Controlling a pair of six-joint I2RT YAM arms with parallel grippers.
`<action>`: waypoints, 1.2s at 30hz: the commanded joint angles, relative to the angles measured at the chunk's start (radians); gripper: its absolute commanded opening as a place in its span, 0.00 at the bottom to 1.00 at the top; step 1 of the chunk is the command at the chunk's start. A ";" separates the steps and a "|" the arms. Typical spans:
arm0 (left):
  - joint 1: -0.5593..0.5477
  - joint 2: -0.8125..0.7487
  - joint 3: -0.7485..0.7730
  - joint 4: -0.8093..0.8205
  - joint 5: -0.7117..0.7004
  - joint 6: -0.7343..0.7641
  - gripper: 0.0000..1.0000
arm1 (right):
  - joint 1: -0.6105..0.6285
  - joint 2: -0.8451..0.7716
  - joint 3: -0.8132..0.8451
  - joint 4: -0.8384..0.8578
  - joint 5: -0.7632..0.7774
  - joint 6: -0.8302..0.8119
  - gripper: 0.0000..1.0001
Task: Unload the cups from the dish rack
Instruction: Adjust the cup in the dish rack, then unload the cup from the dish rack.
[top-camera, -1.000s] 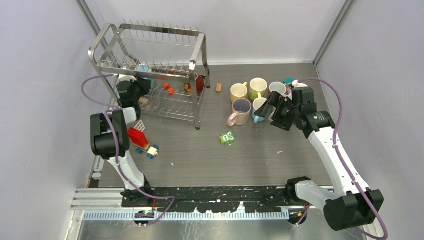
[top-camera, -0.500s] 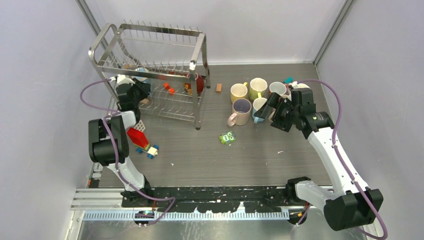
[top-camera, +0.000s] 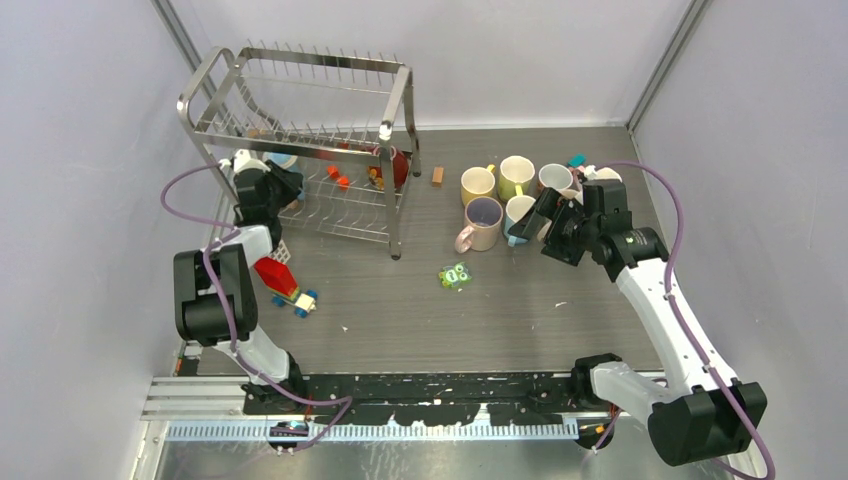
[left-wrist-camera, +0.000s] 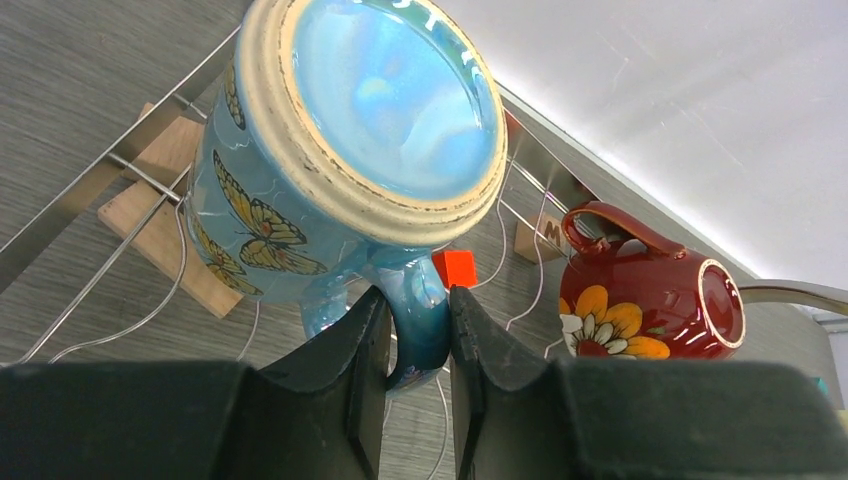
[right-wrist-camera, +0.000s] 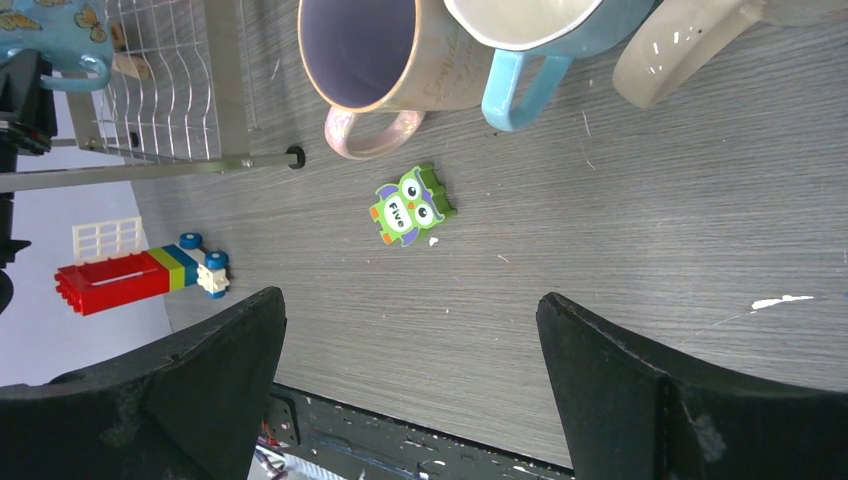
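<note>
Clamped in left pincer (left-wrist-camera: 413, 315): looped handle (left-wrist-camera: 425, 290) at 6 o'clock of glazed light-blue butterfly mug (left-wrist-camera: 340, 170), inside shiny steel wire rack (top-camera: 396, 100); right pincer (right-wrist-camera: 408, 310) gaping, empty.

A robot test cell in a lab: pale lilac wall panels (top-camera: 90, 150) box in a grey wood-grain counter (top-camera: 480, 315), 2 white-and-black robot arms (top-camera: 660, 300) stand on a black metal rail (top-camera: 430, 385), and a red plastic toy lorry (top-camera: 278, 277) lies near a shiny steel wire dish rack (top-camera: 300, 130).
</note>
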 joint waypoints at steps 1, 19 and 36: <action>-0.009 -0.025 -0.009 -0.115 -0.066 -0.003 0.26 | 0.006 -0.029 0.002 0.031 -0.009 -0.012 1.00; -0.072 0.032 0.064 -0.214 -0.271 0.076 0.56 | 0.006 -0.009 0.001 0.039 -0.005 -0.018 1.00; -0.117 0.085 0.148 -0.292 -0.430 0.153 0.37 | 0.006 0.003 0.001 0.040 -0.004 -0.026 1.00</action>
